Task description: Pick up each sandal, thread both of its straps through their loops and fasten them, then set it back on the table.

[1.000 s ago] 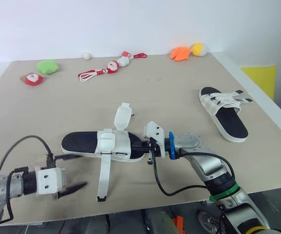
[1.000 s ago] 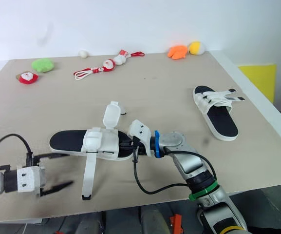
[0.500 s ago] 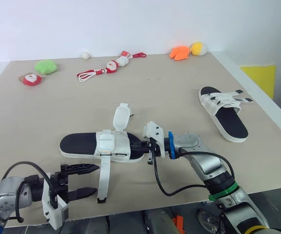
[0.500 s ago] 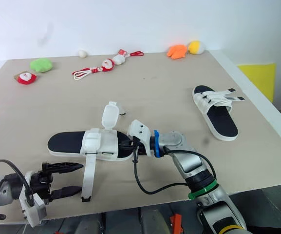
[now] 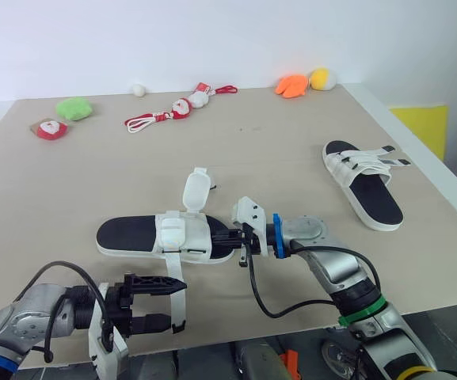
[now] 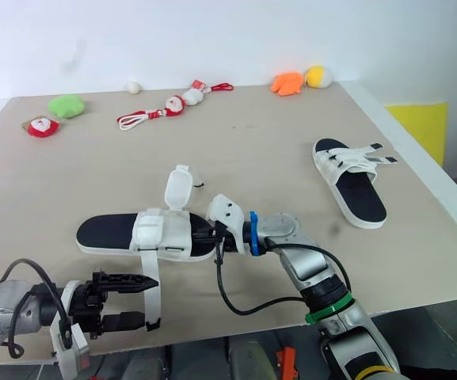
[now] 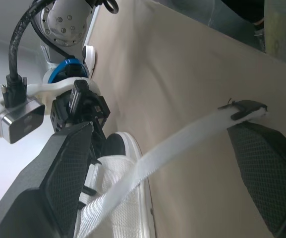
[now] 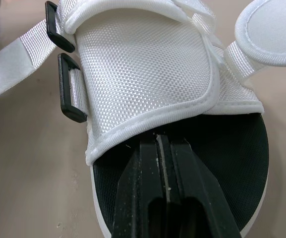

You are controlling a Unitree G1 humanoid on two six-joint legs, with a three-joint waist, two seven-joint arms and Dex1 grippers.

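Note:
A white sandal with a black footbed (image 5: pixel 137 235) lies at the middle of the table. One strap (image 5: pixel 195 190) is flipped up toward the back. The other, long strap (image 5: pixel 173 277) trails toward the front edge. My right gripper (image 5: pixel 230 237) is shut on the sandal's right end, fingers (image 8: pixel 162 163) pinched over the black footbed. My left gripper (image 5: pixel 175 303) is open at the front edge, one finger on each side of the long strap's end (image 7: pixel 247 106), one of them touching it. A second white sandal (image 5: pixel 363 184) lies at the far right.
Small toys line the back edge: a green plush (image 5: pixel 76 108), a red Santa (image 5: pixel 51 128), Santa figures on cords (image 5: pixel 182 107), a white ball (image 5: pixel 139 90), an orange toy (image 5: pixel 293 85) and a yellow toy (image 5: pixel 323 78). The table's front edge (image 5: pixel 236 336) is close to both grippers.
My left gripper has swung from the left to the right along the front edge and now straddles the long strap's end. The right gripper has kept its hold; the sandal barely shifted.

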